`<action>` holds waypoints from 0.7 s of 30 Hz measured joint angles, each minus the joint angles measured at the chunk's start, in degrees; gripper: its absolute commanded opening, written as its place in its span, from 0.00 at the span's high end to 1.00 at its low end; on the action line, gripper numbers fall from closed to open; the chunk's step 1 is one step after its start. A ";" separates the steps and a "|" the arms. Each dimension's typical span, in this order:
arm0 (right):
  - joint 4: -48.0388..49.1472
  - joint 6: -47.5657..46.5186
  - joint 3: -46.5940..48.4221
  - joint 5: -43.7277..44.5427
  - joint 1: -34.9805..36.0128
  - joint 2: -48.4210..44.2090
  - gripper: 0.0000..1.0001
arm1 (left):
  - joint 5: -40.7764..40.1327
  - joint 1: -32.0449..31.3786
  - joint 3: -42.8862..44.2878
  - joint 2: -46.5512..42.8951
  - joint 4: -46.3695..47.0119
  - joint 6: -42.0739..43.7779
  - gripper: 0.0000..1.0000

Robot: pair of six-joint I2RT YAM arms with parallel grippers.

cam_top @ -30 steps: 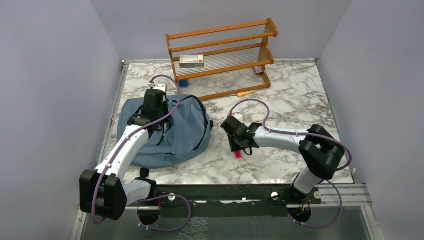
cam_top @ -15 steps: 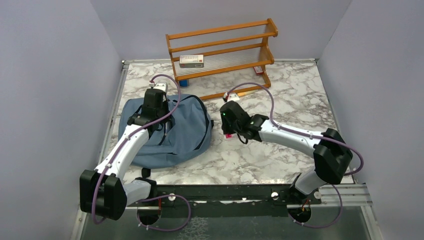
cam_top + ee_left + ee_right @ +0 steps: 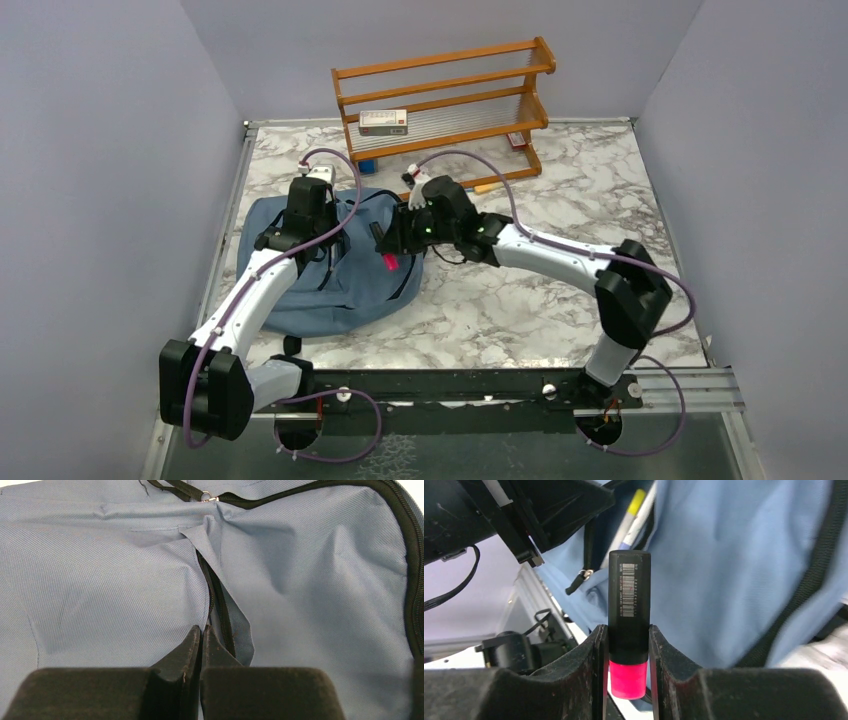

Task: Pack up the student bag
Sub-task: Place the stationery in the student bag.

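The student bag [image 3: 345,285], dusty blue with black zipper trim, lies at the table's left. My left gripper [image 3: 308,222] rests on its top. In the left wrist view that gripper [image 3: 201,630] is shut, pinching the bag [image 3: 100,580] fabric beside the parted zipper [image 3: 216,592]. My right gripper [image 3: 393,243] hovers over the bag's right edge, shut on a black highlighter [image 3: 629,605] with a pink end [image 3: 389,262]. In the right wrist view the highlighter points at the bag [image 3: 734,555] opening, where a pen with a yellow end [image 3: 636,502] shows inside.
A wooden rack [image 3: 445,110] stands at the back with a white box [image 3: 383,122] on its middle shelf. A small blue item [image 3: 368,166], a red item [image 3: 517,141] and an orange pencil [image 3: 490,186] lie under it. Grey walls close in both sides.
My right arm has swung left from the middle of the table to the bag's right edge, carrying the highlighter. The left arm has stayed on the bag.
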 measured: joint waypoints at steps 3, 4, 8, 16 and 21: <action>1.77 2.75 2.49 -6.01 0.00 5.11 0.80 | 0.07 0.00 0.00 -0.13 0.00 0.02 1.00; 1.75 3.45 3.82 -7.72 0.00 6.97 0.80 | 0.11 0.00 0.00 -0.24 -0.02 0.02 1.00; -0.55 4.55 11.89 -12.96 0.00 14.62 0.80 | 0.24 0.04 0.00 -2.03 -0.07 0.00 1.00; -6.62 4.50 24.48 -17.25 0.00 22.45 0.80 | 2.14 0.04 -0.13 -5.11 -0.07 -0.02 1.00; -9.14 4.57 28.41 -17.55 -0.24 25.49 0.81 | 2.75 0.17 -0.46 -5.84 -0.04 -0.35 1.00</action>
